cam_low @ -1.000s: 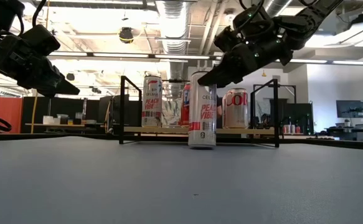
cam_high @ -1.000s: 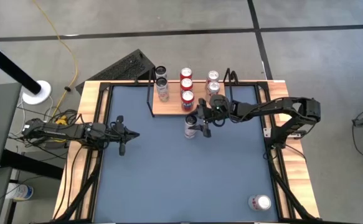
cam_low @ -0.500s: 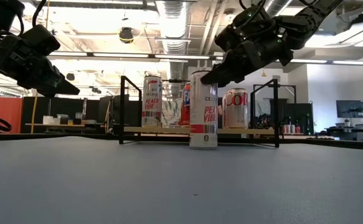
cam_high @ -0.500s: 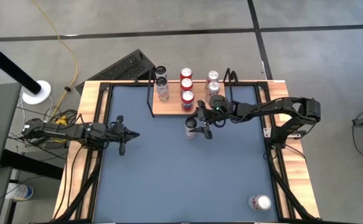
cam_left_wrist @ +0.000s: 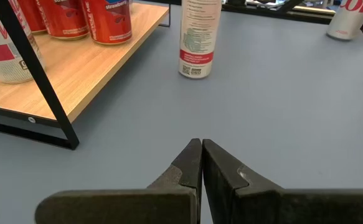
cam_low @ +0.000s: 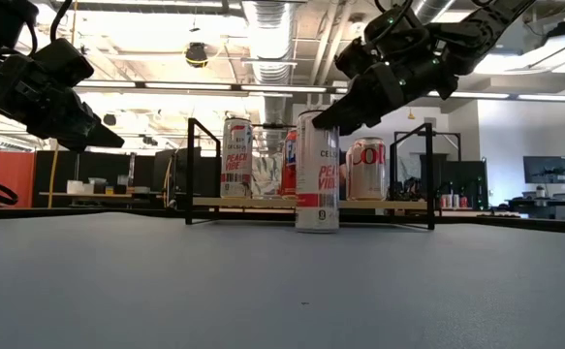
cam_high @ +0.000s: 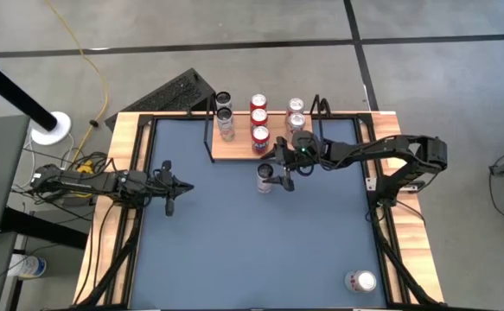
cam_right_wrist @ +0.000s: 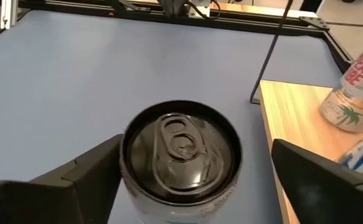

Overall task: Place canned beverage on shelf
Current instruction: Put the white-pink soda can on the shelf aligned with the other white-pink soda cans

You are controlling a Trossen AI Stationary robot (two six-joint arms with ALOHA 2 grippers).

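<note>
can: tall white can [cam_high: 265,176] upright on the blue counter [cam_high: 234,242], centre frame in the high view, just in front of the shelf [cam_high: 234,149] and not on it; in the low view it stands in front of the shelf's front edge.
right gripper: right gripper [cam_right_wrist: 193,168] sits above the can top, jaws spread wide on either side of the lid, clear gap only on the right in the right wrist view. Not holding it.
progress: judged mid-task. This can is not on the shelf; the right gripper has just set it down on the counter and let go.
shelf load: two clear-looking cans [cam_high: 225,114] at the board's left, three red cans [cam_high: 258,119] in the middle, silver cans [cam_high: 296,113] at the right. Front-left of the board shows bare wood; looks like the likeliest free slot.
in the way: the black wire frame [cam_low: 191,170] posts at the shelf ends, and the red cans right behind the white one. Judged risk: knocking them on the way in.
left gripper: left gripper [cam_left_wrist: 201,163] parked over the counter at centre left of the high view, well away from the can, jaws pressed together, empty.
other: one more can [cam_high: 360,282] stands upright at lower right of the high view, near the counter's wooden rim.
</note>
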